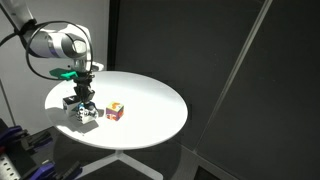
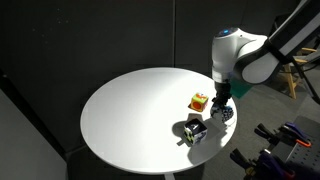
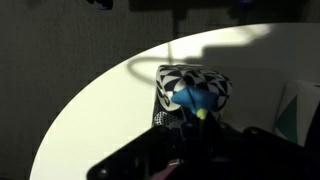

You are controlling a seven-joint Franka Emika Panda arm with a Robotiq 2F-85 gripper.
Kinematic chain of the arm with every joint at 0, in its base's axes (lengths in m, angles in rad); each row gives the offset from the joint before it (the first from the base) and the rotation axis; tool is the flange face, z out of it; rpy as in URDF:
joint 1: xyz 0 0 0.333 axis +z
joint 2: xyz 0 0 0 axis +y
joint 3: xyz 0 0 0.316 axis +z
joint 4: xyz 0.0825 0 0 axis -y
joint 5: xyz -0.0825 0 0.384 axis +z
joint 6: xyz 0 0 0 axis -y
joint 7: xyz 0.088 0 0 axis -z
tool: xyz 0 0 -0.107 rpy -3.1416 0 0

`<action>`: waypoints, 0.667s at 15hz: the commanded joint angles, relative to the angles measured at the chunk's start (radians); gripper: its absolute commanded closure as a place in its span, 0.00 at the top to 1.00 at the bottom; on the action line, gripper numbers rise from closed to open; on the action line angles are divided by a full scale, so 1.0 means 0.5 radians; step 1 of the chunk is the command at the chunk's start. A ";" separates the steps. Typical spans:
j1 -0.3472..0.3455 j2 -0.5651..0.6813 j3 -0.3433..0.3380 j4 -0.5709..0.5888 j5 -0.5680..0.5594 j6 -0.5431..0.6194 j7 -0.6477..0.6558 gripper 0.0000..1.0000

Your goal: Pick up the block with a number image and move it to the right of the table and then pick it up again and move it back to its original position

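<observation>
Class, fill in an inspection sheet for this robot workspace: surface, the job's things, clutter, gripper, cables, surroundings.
Surface: round white table, with three cubes grouped near one edge.
Job's things: block with a number image, blue and patterned faces, right at the gripper.
Clutter: red-and-yellow cube; white cube with a black top.
Grippers: gripper lowered at the block and shut on it.
Cables: a black one looped around the arm.
Surroundings: dark backdrop panels.

This looks like a robotics lab test corner. A white robot arm (image 1: 55,44) reaches over a round white pedestal table (image 2: 130,115), enclosed by dark grey backdrop panels (image 1: 230,60).
</observation>
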 commanded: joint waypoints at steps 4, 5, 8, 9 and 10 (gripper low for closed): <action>-0.190 -0.168 0.129 -0.070 -0.076 -0.072 -0.389 0.04; -0.212 -0.177 0.140 -0.076 -0.071 -0.057 -0.473 0.04; -0.271 -0.203 0.168 -0.086 -0.027 -0.027 -0.762 0.04; -0.288 -0.218 0.174 -0.089 -0.014 -0.025 -0.850 0.04; -0.305 -0.242 0.179 -0.099 -0.006 -0.018 -0.935 0.04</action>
